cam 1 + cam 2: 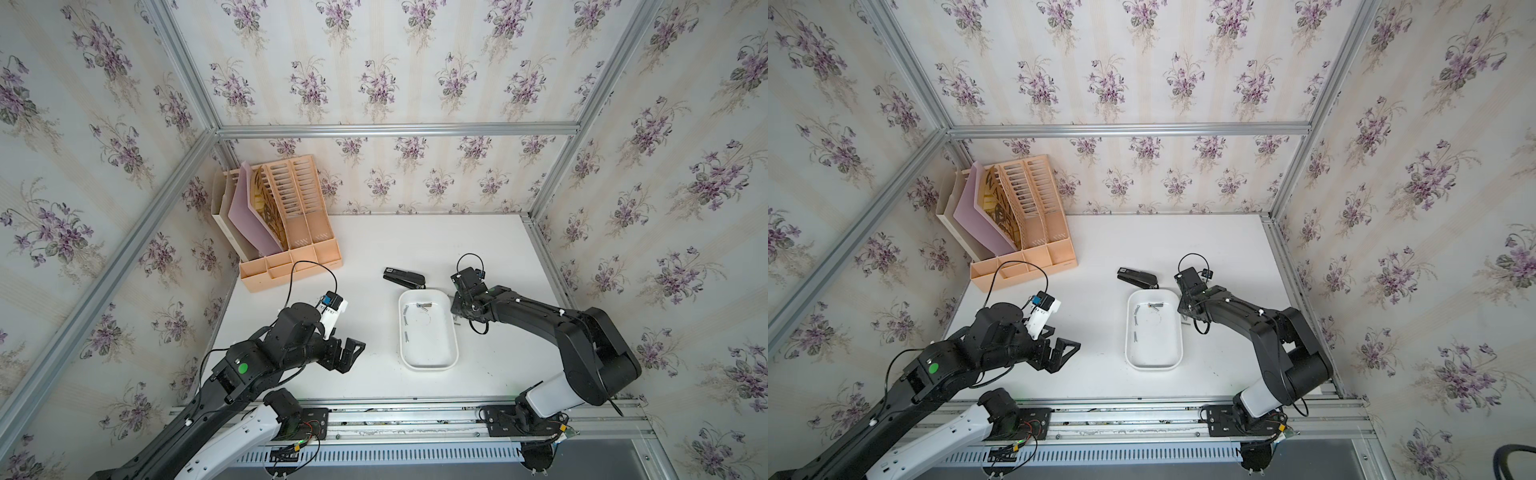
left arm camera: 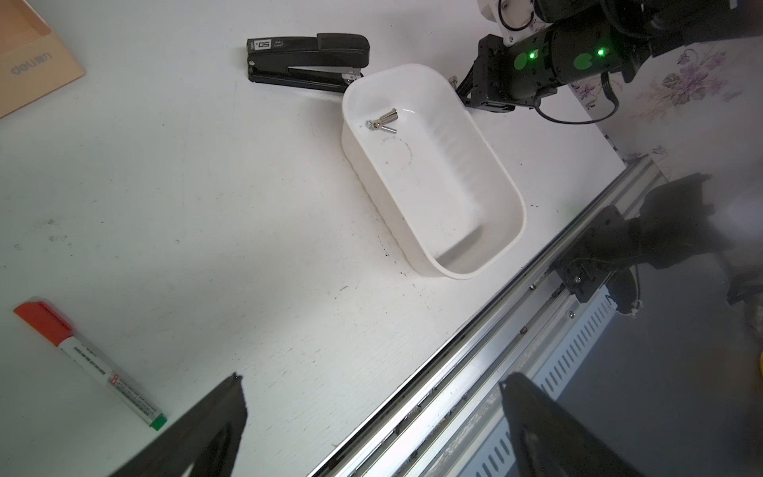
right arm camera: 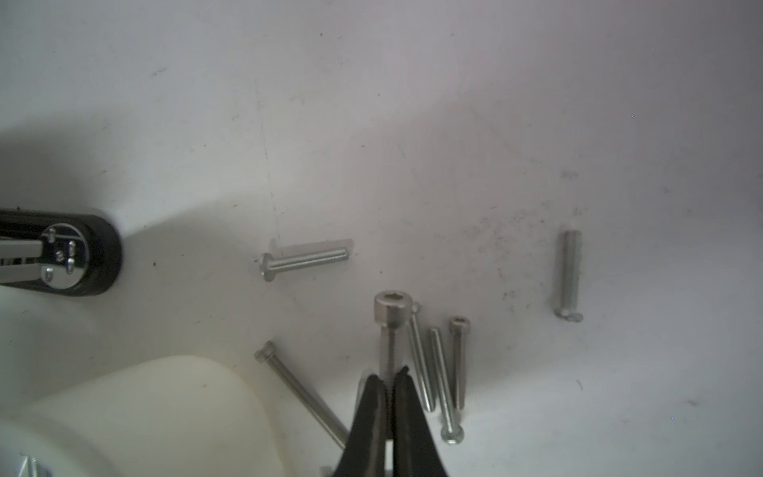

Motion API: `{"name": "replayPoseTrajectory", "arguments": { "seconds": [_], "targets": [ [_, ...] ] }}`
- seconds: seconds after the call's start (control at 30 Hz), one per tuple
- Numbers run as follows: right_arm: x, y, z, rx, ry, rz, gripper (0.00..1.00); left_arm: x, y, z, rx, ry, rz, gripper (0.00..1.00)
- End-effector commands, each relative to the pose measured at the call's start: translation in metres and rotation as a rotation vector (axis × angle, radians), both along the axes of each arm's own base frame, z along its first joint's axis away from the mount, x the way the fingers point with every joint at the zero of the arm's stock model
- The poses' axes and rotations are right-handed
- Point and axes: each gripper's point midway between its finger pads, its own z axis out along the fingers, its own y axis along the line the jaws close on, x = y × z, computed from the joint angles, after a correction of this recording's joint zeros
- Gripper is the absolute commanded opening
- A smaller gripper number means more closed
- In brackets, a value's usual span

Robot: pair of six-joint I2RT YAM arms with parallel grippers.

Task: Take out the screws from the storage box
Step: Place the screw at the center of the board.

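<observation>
The white storage box (image 1: 428, 368) lies mid-table in both top views, its rim (image 1: 1154, 365) low and rounded. A few silvery screws (image 1: 424, 306) lie at its far end, also clear in the left wrist view as screws (image 2: 382, 122). My right gripper (image 3: 389, 376) is shut on the shank of a socket-head screw (image 3: 392, 326), just right of the box corner (image 3: 144, 404). Several more screws (image 3: 305, 260) lie loose on the table around it. My left gripper (image 1: 353, 353) hangs open and empty, left of the box.
A black stapler (image 1: 405, 277) lies just behind the box. A peach file organizer (image 1: 282, 224) stands at the back left. A marker with red cap and green tip (image 2: 91, 363) lies near my left gripper. The aluminium rail (image 1: 415, 415) runs along the front edge.
</observation>
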Motion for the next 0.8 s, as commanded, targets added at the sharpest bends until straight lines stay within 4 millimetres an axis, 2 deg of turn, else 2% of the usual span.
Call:
{"name": "replayPoseTrajectory", "arguments": {
  "seconds": [0.0,0.07,0.53,0.77],
  "targets": [
    [0.0014,0.0003,-0.0005,-0.008,0.005,0.007,0.00,0.0015,-0.0017,0.0034,-0.012,-0.011,-0.001,0.99],
    [0.0010,0.0005,-0.0022,-0.010,0.014,0.010,0.01,0.0015,-0.0016,0.0035,-0.012,-0.011,0.000,0.99],
    [0.0009,-0.0018,-0.0022,-0.027,0.018,0.006,0.21,0.0015,-0.0014,0.0035,-0.012,-0.011,0.000,0.99],
    [0.0017,0.0024,0.0019,0.000,0.004,0.018,0.22,0.0011,-0.0018,0.0037,-0.013,-0.012,-0.003,0.99]
  ]
}}
